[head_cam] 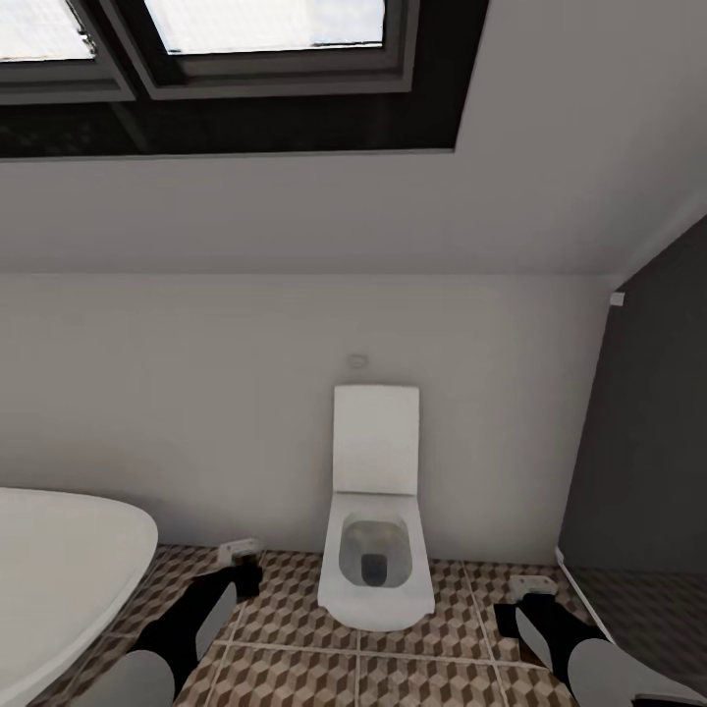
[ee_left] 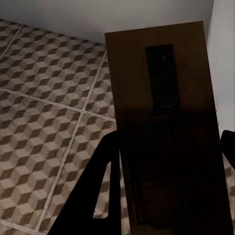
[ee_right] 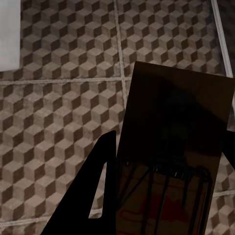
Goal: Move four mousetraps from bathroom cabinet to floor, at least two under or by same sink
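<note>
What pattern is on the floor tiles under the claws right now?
A small brown, beige and white 3D-cube print with thin pale grout lines on the bathroom floor, clearest in the right wrist view.

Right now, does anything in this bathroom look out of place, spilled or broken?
Nothing stands out. The toilet stands open and intact, the bathroom floor looks clean, and each gripper carries a mousetrap above the tiles.

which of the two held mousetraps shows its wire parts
The mousetrap between the right gripper fingers: thin wire loops show on its near end. The mousetrap in the left gripper shows a plain brown face with a dark rectangular slot.
</note>
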You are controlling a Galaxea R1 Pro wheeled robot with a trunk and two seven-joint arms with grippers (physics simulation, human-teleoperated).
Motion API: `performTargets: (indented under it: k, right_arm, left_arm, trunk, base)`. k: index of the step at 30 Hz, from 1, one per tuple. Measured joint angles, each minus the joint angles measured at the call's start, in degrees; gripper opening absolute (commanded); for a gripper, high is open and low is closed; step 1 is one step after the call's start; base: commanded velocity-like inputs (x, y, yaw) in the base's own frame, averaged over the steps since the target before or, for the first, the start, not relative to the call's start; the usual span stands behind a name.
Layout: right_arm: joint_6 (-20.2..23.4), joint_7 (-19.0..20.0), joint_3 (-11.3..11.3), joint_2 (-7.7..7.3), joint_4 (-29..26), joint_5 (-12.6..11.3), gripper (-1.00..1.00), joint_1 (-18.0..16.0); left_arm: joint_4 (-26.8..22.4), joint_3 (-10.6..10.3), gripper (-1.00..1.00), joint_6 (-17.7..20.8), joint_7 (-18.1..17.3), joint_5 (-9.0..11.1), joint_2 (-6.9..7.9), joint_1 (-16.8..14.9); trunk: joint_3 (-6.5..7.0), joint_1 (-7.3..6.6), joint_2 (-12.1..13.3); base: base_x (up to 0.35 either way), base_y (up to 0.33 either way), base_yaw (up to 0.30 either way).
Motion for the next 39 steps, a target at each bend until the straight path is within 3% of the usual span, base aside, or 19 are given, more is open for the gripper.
performTargets:
  k: [26,33,37,39]
  right_arm:
    - [0.07,-0.9,0.03,0.02,-0.6,0.24,-1.0,0.0]
    - [2.04,-1.11,-0.05,0.01,-9.51,-0.21,-1.0,-0.01]
    - [2.38,-1.21,-0.14,0.19,-13.4,-0.38,-1.0,-0.03]
    - [2.03,-1.34,-0.16,1.11,-14.62,-0.29,-1.0,-0.02]
  left_arm:
    - [-0.27,-0.14,-1.0,0.63,0.12,-1.01,0.24,0.0]
    - [-1.01,-0.08,-1.0,2.01,0.18,-1.88,0.04,0.0]
    - [-7.13,-0.2,-1.0,6.07,0.11,-3.91,0.04,-0.01]
    - [-10.5,-0.21,-1.0,9.19,0.11,-4.42,-0.04,-0.01]
  trunk:
    - [-4.67,5.71,-10.43]
    - [-5.92,7.25,-13.24]
    - [-6.64,8.13,-14.85]
    - [-7.0,8.57,-15.65]
  base:
    - [0.0,0.0,0.0]
    - [0.0,0.0,0.0]
    - [0.0,0.0,0.0]
    - [0.0,0.0,0.0]
